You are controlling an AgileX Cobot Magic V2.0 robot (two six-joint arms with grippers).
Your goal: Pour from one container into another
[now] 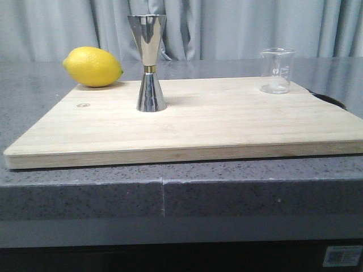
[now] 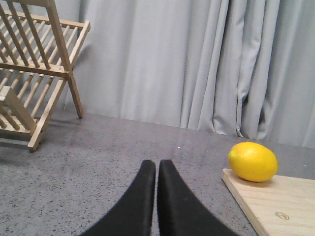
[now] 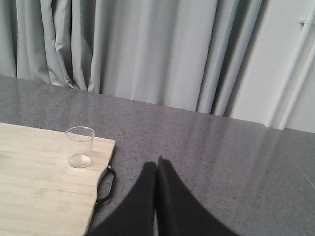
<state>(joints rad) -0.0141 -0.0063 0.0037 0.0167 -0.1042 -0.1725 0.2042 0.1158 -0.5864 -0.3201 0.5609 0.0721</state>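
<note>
Our left fingers (image 2: 156, 169) are pressed together, tip against tip, grasping nothing, hanging over bare grey counter (image 2: 98, 167) just off the lemon end of the wooden cutting board (image 2: 275, 206). Our right fingers (image 3: 156, 169) are likewise clenched on nothing, above the counter just beyond the board's opposite end, beside its black handle (image 3: 109, 184).

We take the cutting board as our landmark. Near its back corner on the handle end stands the small glass beaker (image 1: 277, 70), upright, with faint white printing on its wall. It looks empty from both the front and the right wrist view; we see only clear glass and a bright base, though a trace of clear liquid could not be ruled out. It is near our right fingers but apart from them.

Toward the middle of the board, nearer the lemon end, stands the steel jigger (image 1: 150, 63), upright on its narrower lower cone, a thin gold band at its waist. Its upper cup opens upward; we cannot see inside it. It stands well apart from the beaker.

The lemon (image 1: 92, 67) lies at the board's back corner on the left-arm end, touching the edge. Off that end a wooden dish rack (image 2: 34, 73) stands on the counter, before grey curtains (image 2: 197, 64).
</note>
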